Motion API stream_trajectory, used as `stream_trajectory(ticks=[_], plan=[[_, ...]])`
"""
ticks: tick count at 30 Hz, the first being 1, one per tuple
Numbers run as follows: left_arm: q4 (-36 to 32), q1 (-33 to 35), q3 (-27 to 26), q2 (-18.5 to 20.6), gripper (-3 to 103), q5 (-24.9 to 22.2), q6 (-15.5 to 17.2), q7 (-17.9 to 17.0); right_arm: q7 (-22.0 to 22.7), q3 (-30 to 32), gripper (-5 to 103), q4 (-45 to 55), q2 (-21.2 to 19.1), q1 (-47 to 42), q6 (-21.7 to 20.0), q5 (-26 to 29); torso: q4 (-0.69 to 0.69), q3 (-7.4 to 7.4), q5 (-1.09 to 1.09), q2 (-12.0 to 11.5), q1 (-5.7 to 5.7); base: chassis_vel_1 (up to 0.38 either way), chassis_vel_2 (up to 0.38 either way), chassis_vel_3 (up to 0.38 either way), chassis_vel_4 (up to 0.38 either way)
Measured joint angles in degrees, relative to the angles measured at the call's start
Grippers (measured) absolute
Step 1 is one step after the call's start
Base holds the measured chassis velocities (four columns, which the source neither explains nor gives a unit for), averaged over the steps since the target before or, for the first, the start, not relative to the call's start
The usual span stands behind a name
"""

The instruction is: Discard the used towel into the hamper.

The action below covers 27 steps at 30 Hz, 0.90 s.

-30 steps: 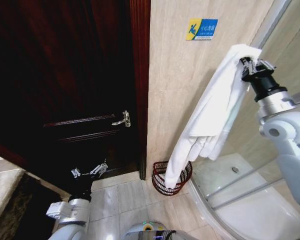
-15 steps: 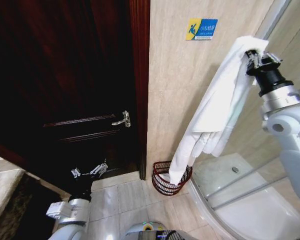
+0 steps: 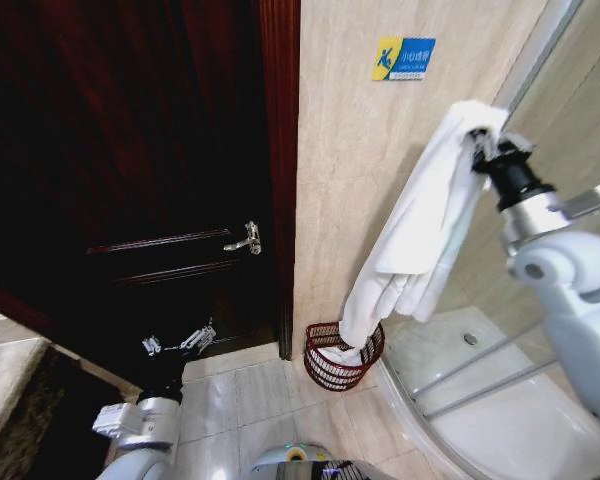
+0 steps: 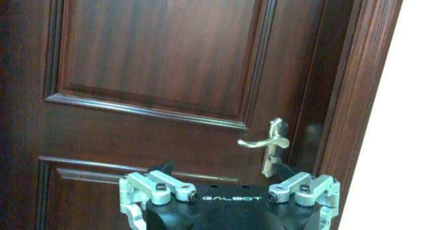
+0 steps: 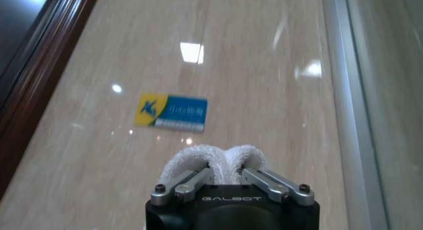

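A long white towel [image 3: 420,225] hangs from my right gripper [image 3: 483,140], which is shut on its top fold high at the right, by the beige wall. The towel's lower end drops into the hamper [image 3: 330,368], a small dark red wire basket on the floor against the wall. In the right wrist view the fingers [image 5: 264,179] pinch a bunch of the towel [image 5: 215,159]. My left gripper [image 3: 180,341] is parked low at the left, facing the dark wooden door; in the left wrist view its fingers [image 4: 152,190] stand apart with nothing between them.
A dark wooden door [image 3: 130,180] with a metal lever handle [image 3: 246,239] fills the left. A blue and yellow sign [image 3: 403,58] is on the tiled wall. A curved glass shower enclosure [image 3: 500,400] stands at the right, close to the hamper.
My right gripper has come down and slightly left with the towel. The towel's lower end has sunk deeper into the hamper. The left arm has stayed still.
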Motion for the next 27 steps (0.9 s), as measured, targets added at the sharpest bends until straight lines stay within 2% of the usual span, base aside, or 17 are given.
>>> stream_trajectory(ticks=[11, 18, 27], plan=[[0.00, 0.00, 0.00, 0.00, 100, 0.00, 0.00, 0.00, -0.55, -1.91, 5, 2.62, 6.56, -9.08, 1.41, -4.45, 0.00, 0.00, -0.02, 0.00, 0.00, 0.000, 0.000, 0.000, 0.000], [0.00, 0.00, 0.00, 0.00, 100, 0.00, 0.00, 0.00, -1.27, -5.85, 5, -2.05, 10.46, -10.03, 3.83, -7.37, 0.01, 0.00, -0.01, 0.00, 0.00, 0.000, 0.000, 0.000, 0.000], [0.00, 0.00, 0.00, 0.00, 100, 0.00, 0.00, 0.00, -2.25, -7.83, 5, -9.31, 12.48, -9.04, 6.17, -9.49, 0.00, 0.00, -0.01, 0.00, 0.00, 0.000, 0.000, 0.000, 0.000]])
